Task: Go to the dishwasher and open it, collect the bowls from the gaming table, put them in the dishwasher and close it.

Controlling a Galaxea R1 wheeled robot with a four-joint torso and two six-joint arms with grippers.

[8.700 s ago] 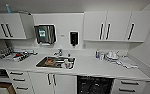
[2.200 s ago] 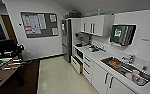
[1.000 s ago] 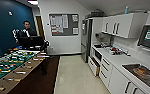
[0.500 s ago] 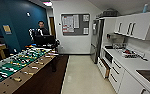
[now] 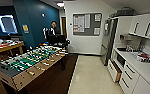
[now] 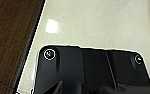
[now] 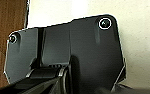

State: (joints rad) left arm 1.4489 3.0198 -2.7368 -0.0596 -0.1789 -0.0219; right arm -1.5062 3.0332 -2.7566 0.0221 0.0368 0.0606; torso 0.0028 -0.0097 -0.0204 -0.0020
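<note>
End effector opening, left or right: cannot tell; the wrist views show the robot's dark plate, no fingers made out. Under both wrists: pale floor, with dark wood flooring alongside. Nothing seen held or touched. Head view: football table ahead on the left, a person beyond it, fridge and white cabinets along the right. Dishwasher not identifiable. Yellow-edged bench at far left.
</note>
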